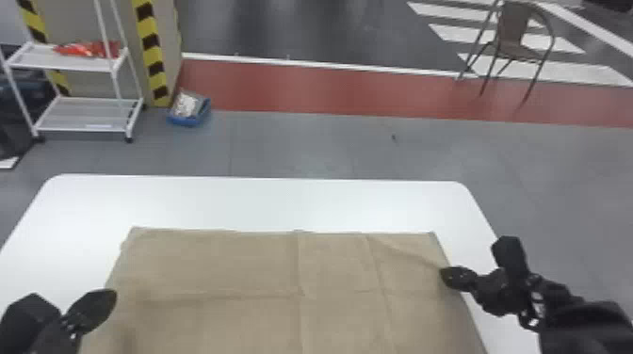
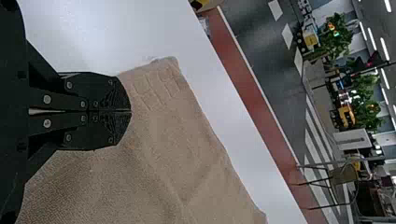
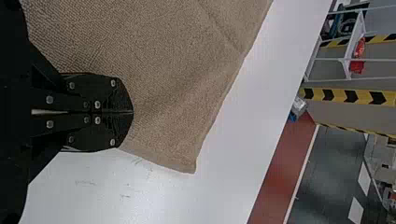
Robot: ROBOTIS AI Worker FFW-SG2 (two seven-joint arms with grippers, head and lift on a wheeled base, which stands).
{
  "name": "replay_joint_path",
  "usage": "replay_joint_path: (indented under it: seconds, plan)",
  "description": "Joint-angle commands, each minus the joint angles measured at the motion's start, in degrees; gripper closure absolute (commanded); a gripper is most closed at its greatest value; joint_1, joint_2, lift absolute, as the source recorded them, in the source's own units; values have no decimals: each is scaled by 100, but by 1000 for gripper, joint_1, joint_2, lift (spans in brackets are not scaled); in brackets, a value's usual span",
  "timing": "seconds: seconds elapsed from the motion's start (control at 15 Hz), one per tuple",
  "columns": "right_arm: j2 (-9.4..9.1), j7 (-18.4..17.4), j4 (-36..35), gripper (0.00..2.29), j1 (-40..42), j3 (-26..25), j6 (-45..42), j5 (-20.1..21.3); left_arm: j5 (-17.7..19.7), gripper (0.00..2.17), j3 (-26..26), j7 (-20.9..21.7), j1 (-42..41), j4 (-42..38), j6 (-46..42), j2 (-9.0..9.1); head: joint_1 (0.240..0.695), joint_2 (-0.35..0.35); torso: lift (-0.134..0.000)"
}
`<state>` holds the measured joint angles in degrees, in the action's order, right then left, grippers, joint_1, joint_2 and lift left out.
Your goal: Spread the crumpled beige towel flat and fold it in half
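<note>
We see left gripper (image 2: 131, 111) and right gripper (image 3: 133, 112), fingers together, at opposite sides of the towel (image 1: 263, 268) (if they pinch cloth, we cannot tell). Beyond them, its far edge crosses the table (image 1: 263, 200), nearly flat.

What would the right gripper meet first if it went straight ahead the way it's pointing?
Probably the beige towel; the right gripper points across it near one edge, though the gap is unclear.
</note>
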<state>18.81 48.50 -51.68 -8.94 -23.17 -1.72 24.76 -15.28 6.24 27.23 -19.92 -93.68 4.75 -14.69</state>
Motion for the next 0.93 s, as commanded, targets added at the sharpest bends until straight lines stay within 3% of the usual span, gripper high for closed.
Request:
replay_joint_path:
  seconds: [0.0,0.4,0.87]
  plan:
    - [9,-7,26,1480,-2,14,-8,11,-81,1663,-158,19,67,43,207,28,695,-186,0]
    - [35,-51,220,1480,-213,23,10,90,-256,1666,-553,-60,621,719,312,107,695,-225,0]
    - [53,-280,606,1480,-688,392,151,248,-397,1666,-879,-350,937,1185,365,133,695,-221,0]
